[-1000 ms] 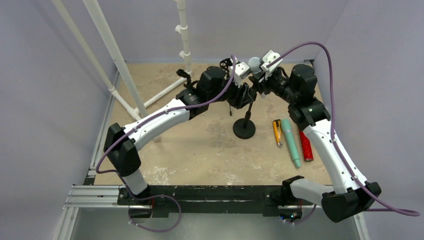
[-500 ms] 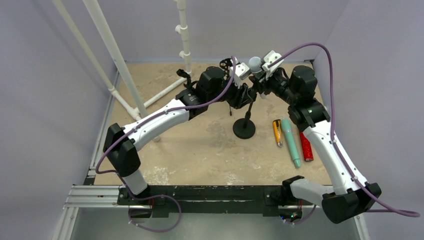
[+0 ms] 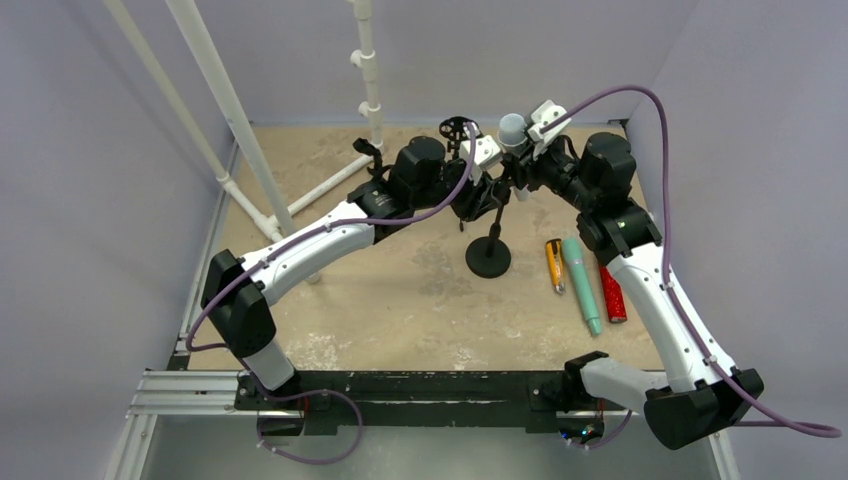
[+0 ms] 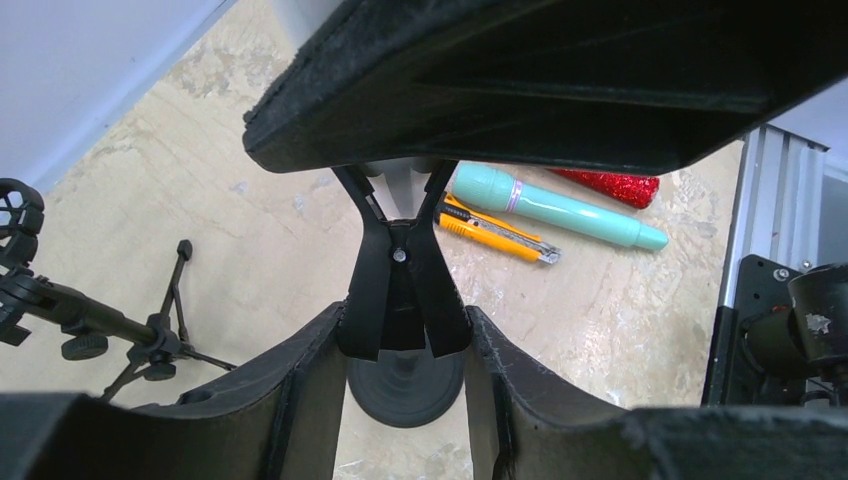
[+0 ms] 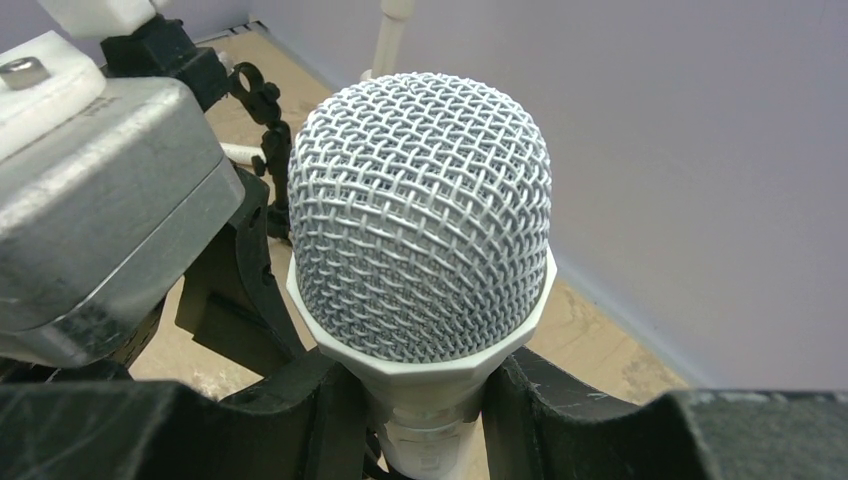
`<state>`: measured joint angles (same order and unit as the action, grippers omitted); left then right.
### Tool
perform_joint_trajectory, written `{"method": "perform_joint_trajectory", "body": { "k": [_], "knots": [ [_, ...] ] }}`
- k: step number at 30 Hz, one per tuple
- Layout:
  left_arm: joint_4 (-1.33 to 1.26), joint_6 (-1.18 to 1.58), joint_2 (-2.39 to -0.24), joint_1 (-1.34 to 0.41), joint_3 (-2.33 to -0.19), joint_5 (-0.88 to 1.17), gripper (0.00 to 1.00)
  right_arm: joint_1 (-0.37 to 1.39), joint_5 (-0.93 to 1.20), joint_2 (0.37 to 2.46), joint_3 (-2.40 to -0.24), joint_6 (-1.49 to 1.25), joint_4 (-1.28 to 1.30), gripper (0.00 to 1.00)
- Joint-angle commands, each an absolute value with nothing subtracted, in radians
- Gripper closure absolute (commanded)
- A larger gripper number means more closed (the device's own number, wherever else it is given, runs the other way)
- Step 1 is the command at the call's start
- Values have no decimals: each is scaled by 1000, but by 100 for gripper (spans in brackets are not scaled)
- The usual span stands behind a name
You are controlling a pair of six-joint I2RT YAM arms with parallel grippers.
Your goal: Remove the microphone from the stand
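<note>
The microphone (image 3: 511, 128) has a grey mesh head (image 5: 420, 220) and a white body, and it stands upright at the top of the black stand (image 3: 488, 258). My right gripper (image 5: 425, 400) is shut on the white body just under the head. My left gripper (image 4: 405, 340) is shut on the two handles of the stand's black clip (image 4: 403, 290), one finger pressing each side. The white body (image 4: 405, 185) shows between the clip's upper prongs. The stand's round base (image 4: 405, 385) sits on the table right below. Both grippers meet at the stand top (image 3: 500, 175).
An orange box cutter (image 3: 553, 264), a teal stick (image 3: 582, 283) and a red glitter tube (image 3: 611, 292) lie to the right of the stand base. A small black tripod holder (image 4: 150, 330) stands to the left. White pipes (image 3: 230, 110) rise at the back left.
My left gripper's jaws have closed in on the clip handles, and its wrist has shifted slightly left. The right gripper keeps its hold on the microphone.
</note>
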<state>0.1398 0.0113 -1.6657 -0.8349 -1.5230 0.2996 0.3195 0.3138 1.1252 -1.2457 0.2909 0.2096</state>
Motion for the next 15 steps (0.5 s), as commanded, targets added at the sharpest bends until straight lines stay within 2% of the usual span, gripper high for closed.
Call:
{"method": "perform_joint_trajectory", "body": {
  "k": [1,15],
  "knots": [
    [170,-80,-1612,-845,-1551,306,100,300,235,1130,-1240,270,256,100],
    [184,-84,-1600,-847,-1550,279,100,250,213,1132,-1228,230,284,100]
  ]
}}
